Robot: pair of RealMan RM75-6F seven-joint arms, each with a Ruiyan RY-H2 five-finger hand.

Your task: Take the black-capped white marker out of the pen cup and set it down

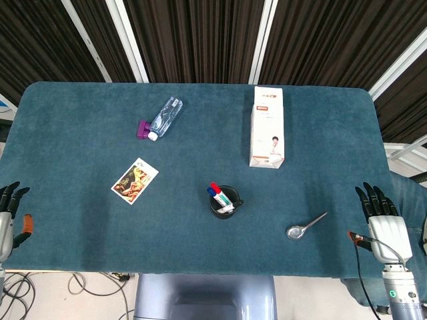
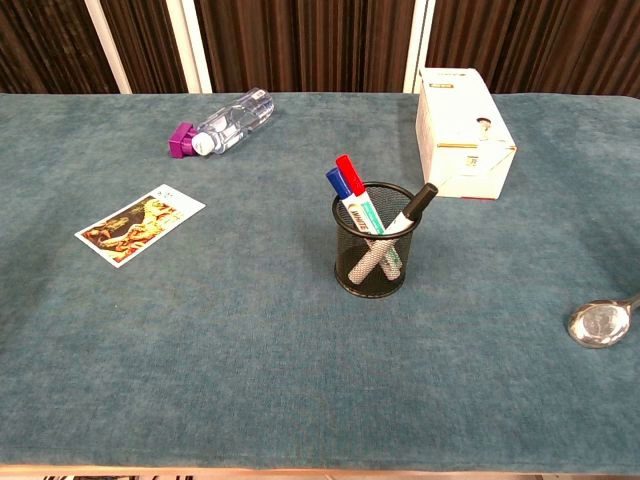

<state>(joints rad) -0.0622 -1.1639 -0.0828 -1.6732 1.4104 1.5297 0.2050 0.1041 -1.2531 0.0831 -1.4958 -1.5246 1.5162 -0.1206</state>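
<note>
Markers point(image 2: 352, 190) stand in the pen cup point(image 2: 375, 262) mid-surface — carton point(image 2: 462, 130) behind right, bottle point(image 2: 225, 127) and card point(image 2: 140, 223) left, spoon point(image 2: 603, 320) right.

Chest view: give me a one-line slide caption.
Black-capped marker leans in the mesh pen cup beside blue- and red-capped markers, untouched; bottle, carton and card lie around.

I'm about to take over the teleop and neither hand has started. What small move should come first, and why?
Probably bring the right hand in toward the pen cup. Both hands hover open at the table's near corners, holding nothing, and the black-capped marker leans out over the cup's right rim, the side nearer that hand than the left hand.
</note>
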